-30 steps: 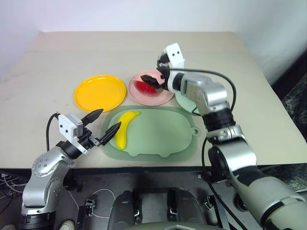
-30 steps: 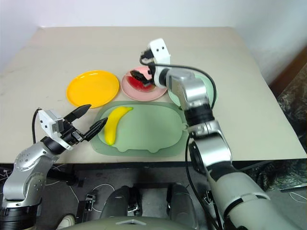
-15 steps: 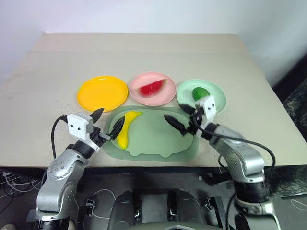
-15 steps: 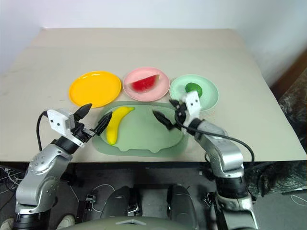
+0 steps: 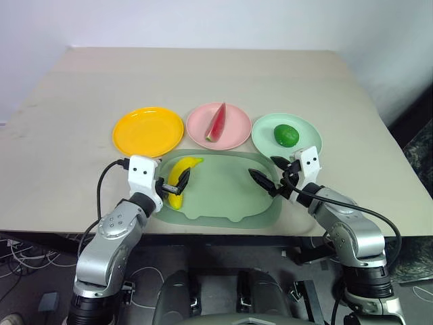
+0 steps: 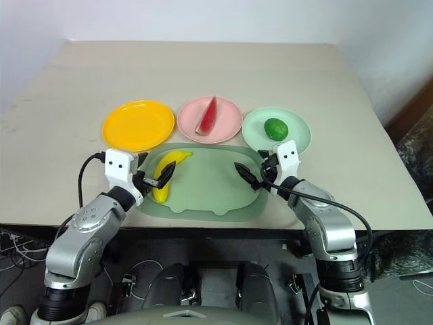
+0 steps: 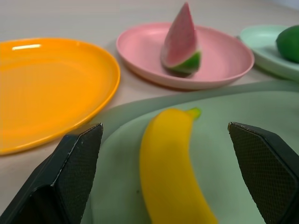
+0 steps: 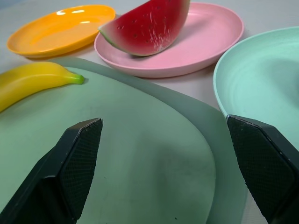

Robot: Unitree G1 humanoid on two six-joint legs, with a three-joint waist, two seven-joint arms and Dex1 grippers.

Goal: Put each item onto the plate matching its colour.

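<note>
Head view: the red watermelon wedge (image 5: 216, 122) sits on the round pink plastic plate (image 5: 237, 134), the round dark-green fruit (image 5: 285, 135) on the mint plate (image 5: 262, 132) — two sorted.

Left wrist view: the curved yellow toy banana (image 7: 174, 163) lies on the pale-green tray (image 7: 243, 112) between the left gripper (image 7: 173, 179)'s spread fingers (unpinched); the yellow-orange plate (image 7: 42, 88) waits empty.

Right wrist view: the right gripper (image 8: 168, 163) spread, holding nothing.

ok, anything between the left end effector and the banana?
No. In the left wrist view the banana lies on the tray directly between the open left end effector's fingers, nothing in the way.
</note>
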